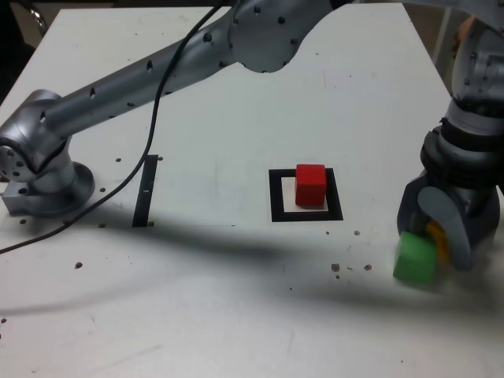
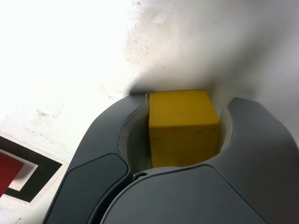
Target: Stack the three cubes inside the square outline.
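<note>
The red cube (image 1: 310,183) stands inside the square outline (image 1: 307,214), toward its right side in the exterior view. At the exterior view's right, my gripper (image 1: 431,236) is down at the table with the yellow cube (image 1: 438,239) between its jaws. In the wrist view both jaws press against the sides of the yellow cube (image 2: 183,128), so my gripper (image 2: 186,100) is shut on it. The green cube (image 1: 415,258) lies blurred on the table right against the gripper's near side; the wrist view does not show it. A corner of the outline (image 2: 42,175) and the red cube (image 2: 7,170) appear at the wrist picture's edge.
A thin black strip (image 1: 146,189) lies on the white table (image 1: 205,315) left of the outline in the exterior view. The arm's base (image 1: 43,169) sits at the far left with a black cable (image 1: 157,102) trailing from it. The arm's long link (image 1: 157,71) spans the back.
</note>
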Action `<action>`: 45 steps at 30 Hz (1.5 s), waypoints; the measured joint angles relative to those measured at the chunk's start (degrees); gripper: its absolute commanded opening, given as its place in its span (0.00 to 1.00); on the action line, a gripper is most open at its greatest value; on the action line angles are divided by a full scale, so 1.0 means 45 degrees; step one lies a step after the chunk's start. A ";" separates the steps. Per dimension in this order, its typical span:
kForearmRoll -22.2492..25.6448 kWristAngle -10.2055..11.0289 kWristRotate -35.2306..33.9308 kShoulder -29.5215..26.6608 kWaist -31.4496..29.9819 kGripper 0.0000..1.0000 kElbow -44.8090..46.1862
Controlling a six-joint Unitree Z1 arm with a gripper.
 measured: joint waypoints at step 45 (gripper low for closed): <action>0.0536 0.0839 -0.3080 -0.4439 0.0004 0.29 0.4076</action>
